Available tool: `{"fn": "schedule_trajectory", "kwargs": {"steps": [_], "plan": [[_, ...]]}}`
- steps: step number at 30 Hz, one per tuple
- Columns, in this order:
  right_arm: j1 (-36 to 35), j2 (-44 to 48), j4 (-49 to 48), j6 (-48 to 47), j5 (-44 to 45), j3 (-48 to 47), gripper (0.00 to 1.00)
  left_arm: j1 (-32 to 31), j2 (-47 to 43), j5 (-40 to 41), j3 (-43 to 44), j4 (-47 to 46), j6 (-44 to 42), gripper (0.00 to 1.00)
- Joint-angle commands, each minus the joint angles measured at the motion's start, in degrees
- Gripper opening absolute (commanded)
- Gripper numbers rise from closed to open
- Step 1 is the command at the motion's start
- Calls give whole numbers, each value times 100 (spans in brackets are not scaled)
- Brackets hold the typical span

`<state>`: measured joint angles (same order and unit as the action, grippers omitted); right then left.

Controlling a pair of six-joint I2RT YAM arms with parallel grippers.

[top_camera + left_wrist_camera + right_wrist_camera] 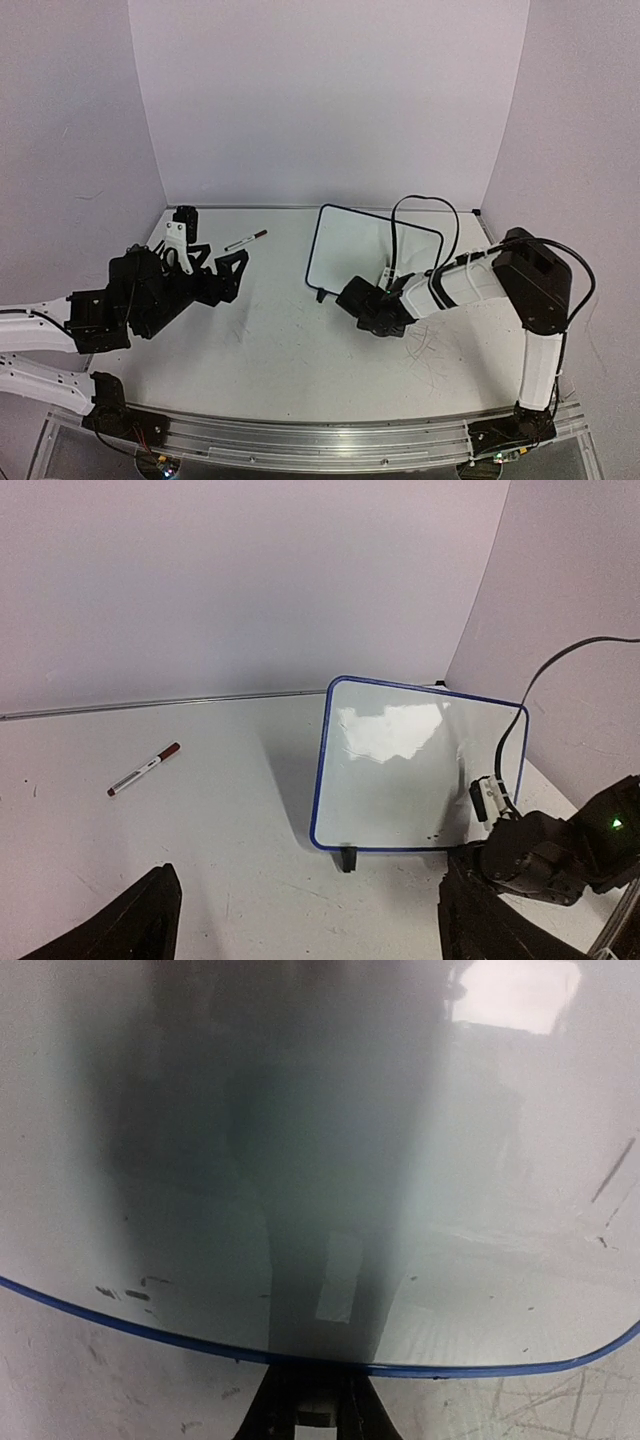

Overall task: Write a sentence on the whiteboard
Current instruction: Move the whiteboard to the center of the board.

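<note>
Top external view: the whiteboard (365,250) stands tilted on the far right of the surface (280,350), its face bare of writing. The marker (245,240) lies loose well to the board's left, gripped by neither arm. The left hand (212,265) hovers just short of the marker with fingers spread and nothing between them. The right hand (378,308) sits low against the board's near edge, and whether it is clenched or released cannot be told from here. Left wrist view: the two dark fingers stand wide apart at the lower corners, with the marker ahead and to the left and the board ahead and to the right, propped on a black foot (348,858). Right wrist view: the board's face fills the frame, with a few dark specks above the blue rim (130,1322). A dark shape sits below the rim, and it cannot be made out as either finger or foot. The step in hand is judged to be fetching the marker. It is best done by turning the left hand so its fingers straddle the barrel crosswise, then closing near the middle so the tip projects for writing. The right hand is well placed to brace the lightly propped board against the pen's push.
</note>
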<state>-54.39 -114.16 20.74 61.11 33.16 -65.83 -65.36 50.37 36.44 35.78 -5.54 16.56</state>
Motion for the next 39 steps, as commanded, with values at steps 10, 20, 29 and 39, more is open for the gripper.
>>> {"fn": "schedule_trajectory", "kwargs": {"steps": [10, 20, 29, 39], "plan": [[-123, 1698, -3421, -4544, -1824, 2408, 0, -11, 1199, -355, 951, -176, 554, 85], [-122, 1942, -3864, -5497, -2104, 2793, 0, -12, 763, -417, 1145, 253, 811, 85], [-119, 1694, -4006, -5284, -2147, 2856, 6, -10, 977, -512, 1634, 663, 749, 88], [-161, 1964, -3736, -4004, -1561, 2904, 3, -12, 1419, -615, 1995, 714, 535, 91]]}}
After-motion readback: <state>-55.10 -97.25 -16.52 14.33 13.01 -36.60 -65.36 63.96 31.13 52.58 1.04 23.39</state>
